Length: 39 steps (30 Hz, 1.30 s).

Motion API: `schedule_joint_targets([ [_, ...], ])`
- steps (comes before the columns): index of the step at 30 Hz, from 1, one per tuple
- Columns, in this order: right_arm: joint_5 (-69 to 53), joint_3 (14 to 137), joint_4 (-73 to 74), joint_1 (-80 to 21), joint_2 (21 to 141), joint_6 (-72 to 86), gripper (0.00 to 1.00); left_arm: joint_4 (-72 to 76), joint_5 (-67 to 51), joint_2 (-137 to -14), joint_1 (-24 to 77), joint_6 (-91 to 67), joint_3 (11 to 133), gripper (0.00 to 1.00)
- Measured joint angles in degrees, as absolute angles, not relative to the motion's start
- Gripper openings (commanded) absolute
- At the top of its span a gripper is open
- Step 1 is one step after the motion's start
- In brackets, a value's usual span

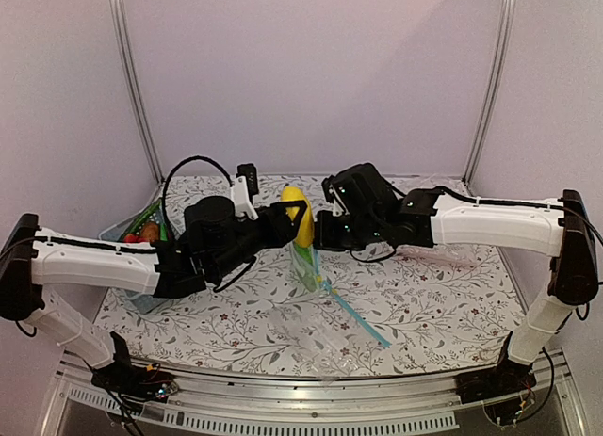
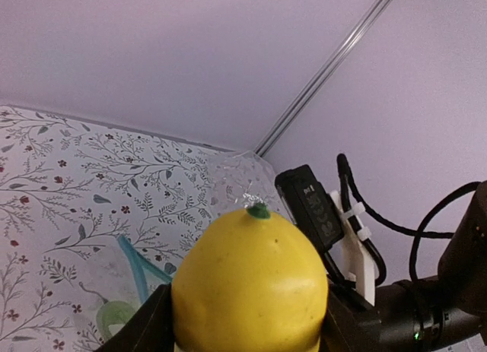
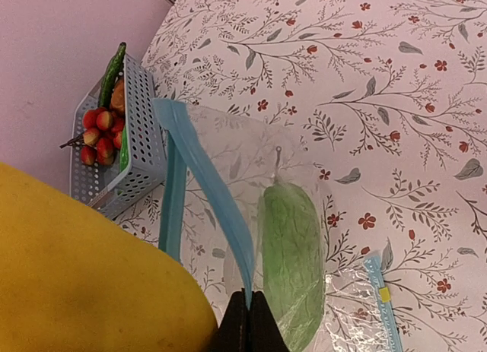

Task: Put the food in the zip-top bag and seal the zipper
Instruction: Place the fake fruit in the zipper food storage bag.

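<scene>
My left gripper is shut on the yellow food piece, which has a small green tip and is held in the air at mid-table. My right gripper is shut on one side of the light-blue zipper. It holds the zip-top bag up, with the bag's mouth gaping. The zipper's other side hangs apart from it. The light-green food piece lies inside the bag. In the top view the bag hangs just below the yellow piece, beside my right gripper.
A grey basket at the left holds red berries and a long dark-green vegetable. A larger clear bag with a longer blue strip lies on the floral cloth near the front. Another clear bag lies under my right arm.
</scene>
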State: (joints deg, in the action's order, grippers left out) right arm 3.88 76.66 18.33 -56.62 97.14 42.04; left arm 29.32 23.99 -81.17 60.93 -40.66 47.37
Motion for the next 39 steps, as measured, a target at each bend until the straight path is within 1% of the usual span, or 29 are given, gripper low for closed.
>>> schedule_joint_targets([
  [11,3.90,76.66,17.26,-56.60,97.12,44.03,0.00,28.93,27.35,-82.43,61.14,-40.42,46.96,0.45],
  [18,4.25,76.49,16.97,-56.60,96.90,44.03,0.00,26.83,27.29,-82.43,61.12,-41.19,46.96,0.45],
  [32,4.80,73.97,14.33,-56.29,94.30,43.59,0.00,20.08,21.10,-82.98,60.34,-47.31,46.98,0.45],
  [39,4.78,72.40,12.75,-56.10,94.30,43.51,0.00,14.66,16.25,-84.14,59.20,-54.37,48.77,0.44],
])
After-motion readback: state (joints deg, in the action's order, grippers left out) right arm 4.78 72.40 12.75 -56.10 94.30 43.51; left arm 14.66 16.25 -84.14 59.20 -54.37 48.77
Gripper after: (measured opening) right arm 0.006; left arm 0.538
